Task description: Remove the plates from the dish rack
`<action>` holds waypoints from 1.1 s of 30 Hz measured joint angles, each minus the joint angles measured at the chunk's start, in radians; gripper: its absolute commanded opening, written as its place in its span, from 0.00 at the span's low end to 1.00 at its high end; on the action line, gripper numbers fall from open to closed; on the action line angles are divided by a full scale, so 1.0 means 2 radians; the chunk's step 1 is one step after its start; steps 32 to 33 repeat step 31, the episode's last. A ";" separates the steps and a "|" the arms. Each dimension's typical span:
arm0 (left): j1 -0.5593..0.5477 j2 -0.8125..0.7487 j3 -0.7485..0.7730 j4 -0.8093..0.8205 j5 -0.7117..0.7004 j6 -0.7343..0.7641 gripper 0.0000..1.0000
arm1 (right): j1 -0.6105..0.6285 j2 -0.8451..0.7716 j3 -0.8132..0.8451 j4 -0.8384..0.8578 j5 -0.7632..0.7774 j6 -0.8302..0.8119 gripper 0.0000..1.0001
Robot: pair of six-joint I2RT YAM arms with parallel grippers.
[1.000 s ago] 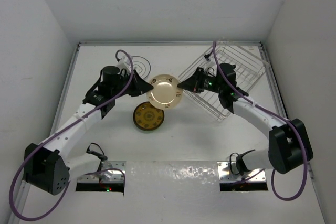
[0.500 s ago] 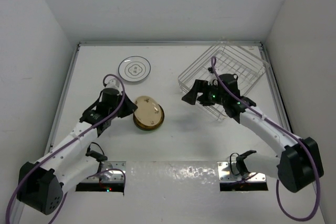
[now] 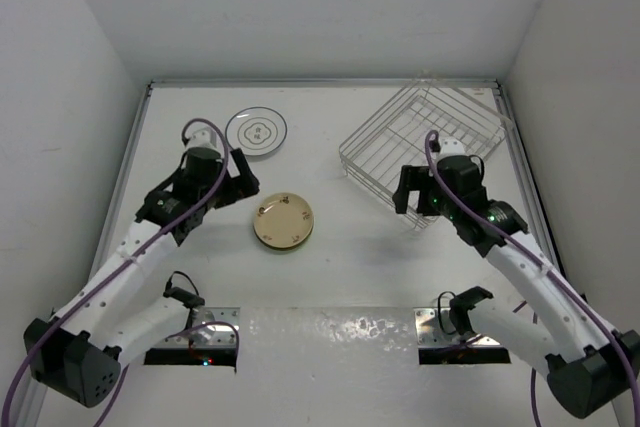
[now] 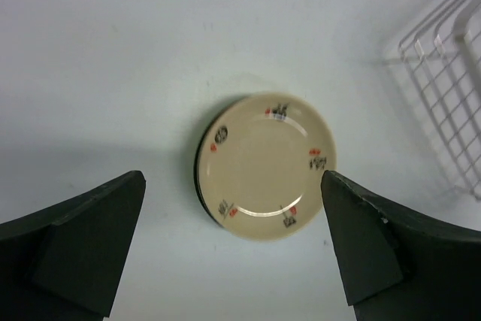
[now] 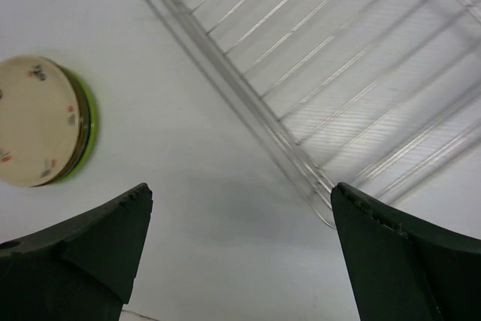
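A cream plate with red and black printed marks lies on top of a small stack of plates at the table's middle. A dark rim shows under it in the left wrist view, and a lime green rim in the right wrist view. A white plate with dark rings lies alone at the back left. The dish rack sits at the back right, with nothing seen inside its wires. My left gripper hovers open just left of the stack. My right gripper is open and holds nothing, beside the rack's near corner.
White walls close in the table on the left, back and right. The rack's near-left rim runs diagonally ahead of my right gripper. Bare table lies between the stack and the rack.
Both grippers have opened and let go of the cream plate, which now rests on the stack. The left arm has drawn back left, the right arm back toward the rack's near corner.
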 measured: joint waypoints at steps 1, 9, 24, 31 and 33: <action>0.000 0.000 0.022 -0.010 -0.015 0.008 1.00 | 0.000 -0.010 0.006 -0.017 0.019 -0.007 0.99; 0.000 -0.037 0.086 -0.047 -0.171 0.045 1.00 | 0.000 -0.107 0.076 -0.144 0.176 -0.068 0.99; 0.000 -0.252 0.036 -0.058 -0.271 0.069 1.00 | 0.000 -0.212 0.124 -0.273 0.233 -0.132 0.99; 0.000 -0.311 0.017 -0.051 -0.278 0.069 1.00 | 0.000 -0.253 0.121 -0.283 0.244 -0.135 0.99; 0.000 -0.311 0.017 -0.051 -0.278 0.069 1.00 | 0.000 -0.253 0.121 -0.283 0.244 -0.135 0.99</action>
